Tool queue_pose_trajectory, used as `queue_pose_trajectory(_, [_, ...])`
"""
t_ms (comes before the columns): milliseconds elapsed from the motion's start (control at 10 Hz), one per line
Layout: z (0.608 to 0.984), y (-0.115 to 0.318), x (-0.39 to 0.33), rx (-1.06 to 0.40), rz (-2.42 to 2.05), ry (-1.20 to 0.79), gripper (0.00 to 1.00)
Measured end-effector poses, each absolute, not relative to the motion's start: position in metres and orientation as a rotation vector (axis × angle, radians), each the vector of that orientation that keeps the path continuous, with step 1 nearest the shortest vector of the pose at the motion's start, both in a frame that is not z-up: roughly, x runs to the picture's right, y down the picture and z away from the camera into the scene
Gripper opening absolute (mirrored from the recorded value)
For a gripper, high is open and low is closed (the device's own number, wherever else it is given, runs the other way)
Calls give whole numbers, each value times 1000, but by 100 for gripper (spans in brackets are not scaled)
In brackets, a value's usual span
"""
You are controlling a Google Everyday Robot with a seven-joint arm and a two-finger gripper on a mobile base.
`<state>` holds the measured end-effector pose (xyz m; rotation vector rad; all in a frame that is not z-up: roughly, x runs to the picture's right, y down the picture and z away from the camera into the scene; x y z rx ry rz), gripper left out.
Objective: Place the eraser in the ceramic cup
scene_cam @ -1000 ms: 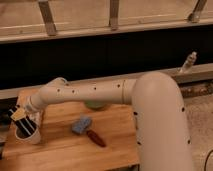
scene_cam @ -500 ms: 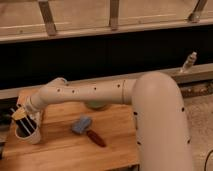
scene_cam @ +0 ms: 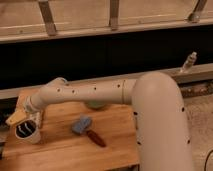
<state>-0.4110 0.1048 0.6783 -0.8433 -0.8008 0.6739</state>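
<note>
Eraser [scene_cam: 24, 130] stands inside ceramic cup [scene_cam: 28, 135] near worktop [scene_cam: 65, 150] left edge. Hand [scene_cam: 22, 118] directly above cup; gripper is open.

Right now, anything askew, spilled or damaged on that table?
Nothing stands out. The gripper sits right over the ceramic cup, which stands upright at the table's left edge. The blue-grey pad and dark red piece lie flat mid-table.

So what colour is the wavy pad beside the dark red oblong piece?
Blue-grey pad, camera view; gripper over cup.
</note>
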Motion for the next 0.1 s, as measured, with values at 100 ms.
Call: queue_pose_trajectory(100, [678,105,-411,-843,674,-801,80])
